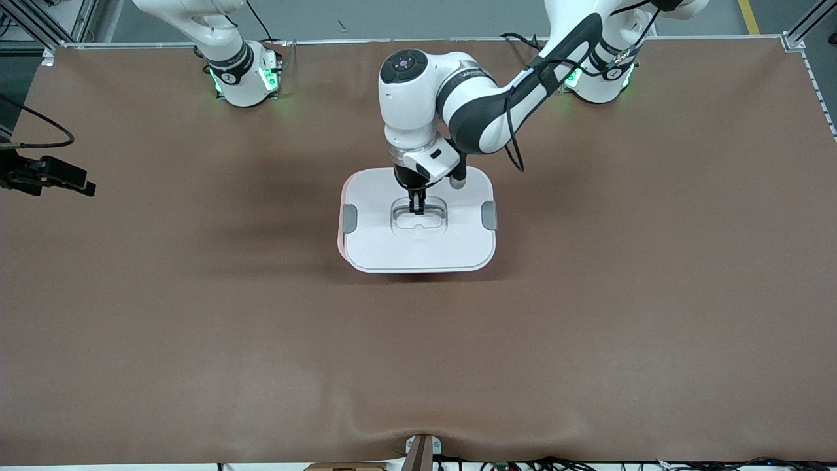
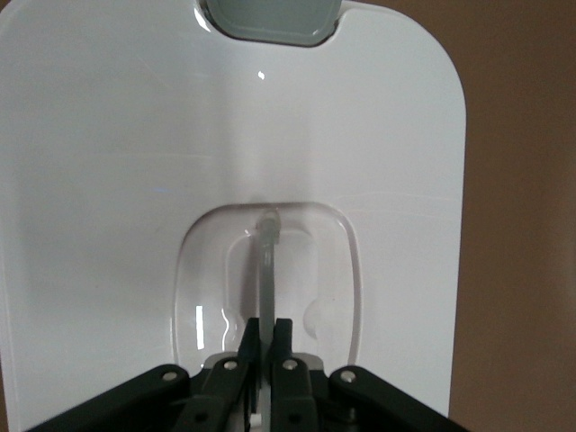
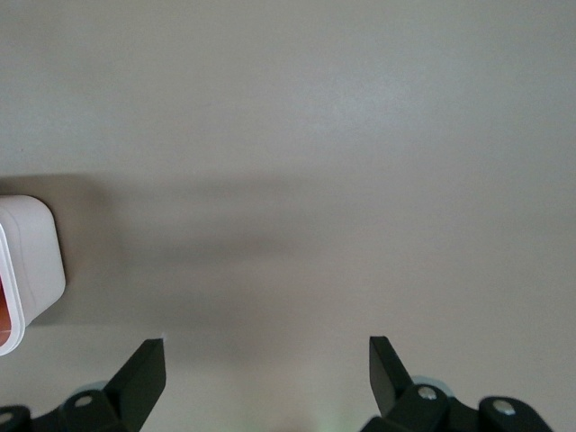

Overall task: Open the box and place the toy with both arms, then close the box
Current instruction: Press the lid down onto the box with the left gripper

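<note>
The box [image 1: 341, 243] stands in the middle of the table, pale pink under its white lid [image 1: 379, 245], with a grey clip [image 1: 350, 218] on each short side. My left gripper [image 1: 416, 208] is down in the lid's recessed centre and shut on the clear handle [image 2: 268, 256]. In the left wrist view the gripper [image 2: 268, 326] pinches the handle bar between its fingers [image 2: 284, 335]. My right gripper [image 3: 268, 346] is open and empty over bare table, with a corner of the box [image 3: 31, 261] at the view's edge. The toy is out of view.
The brown table mat [image 1: 588, 314] spreads around the box. A black device with a cable [image 1: 46, 175] juts in at the table's edge at the right arm's end. The arm bases [image 1: 242, 78] stand along the edge farthest from the front camera.
</note>
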`<act>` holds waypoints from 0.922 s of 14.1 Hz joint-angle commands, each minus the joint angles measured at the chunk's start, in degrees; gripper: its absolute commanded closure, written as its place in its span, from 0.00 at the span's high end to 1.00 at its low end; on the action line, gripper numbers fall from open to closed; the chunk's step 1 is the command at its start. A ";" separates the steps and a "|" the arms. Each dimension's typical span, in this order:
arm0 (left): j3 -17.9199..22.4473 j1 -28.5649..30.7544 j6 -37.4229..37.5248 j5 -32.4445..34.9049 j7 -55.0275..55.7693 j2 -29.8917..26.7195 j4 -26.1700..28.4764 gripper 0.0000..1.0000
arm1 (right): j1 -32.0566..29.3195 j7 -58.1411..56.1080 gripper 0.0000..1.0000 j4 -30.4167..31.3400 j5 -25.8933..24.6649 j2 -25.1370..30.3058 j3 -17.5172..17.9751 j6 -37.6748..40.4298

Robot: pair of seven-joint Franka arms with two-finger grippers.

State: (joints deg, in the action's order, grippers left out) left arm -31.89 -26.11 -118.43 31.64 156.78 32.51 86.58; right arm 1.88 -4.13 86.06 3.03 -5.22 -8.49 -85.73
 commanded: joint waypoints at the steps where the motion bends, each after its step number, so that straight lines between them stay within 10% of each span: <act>1: 0.25 -1.04 -1.37 2.29 5.99 -0.78 0.79 0.00 | -0.03 0.88 1.00 -0.63 0.48 0.13 -0.13 0.13; 13: 0.25 -2.63 -2.34 6.41 12.58 0.01 1.23 0.00 | 0.15 0.88 1.00 -0.81 0.48 0.30 -0.13 0.31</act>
State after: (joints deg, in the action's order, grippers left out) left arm -31.88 -27.85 -119.72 34.63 158.80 32.53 87.27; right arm 1.88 -4.07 86.05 3.07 -5.18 -8.66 -85.81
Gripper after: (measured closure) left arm 0.930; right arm 0.000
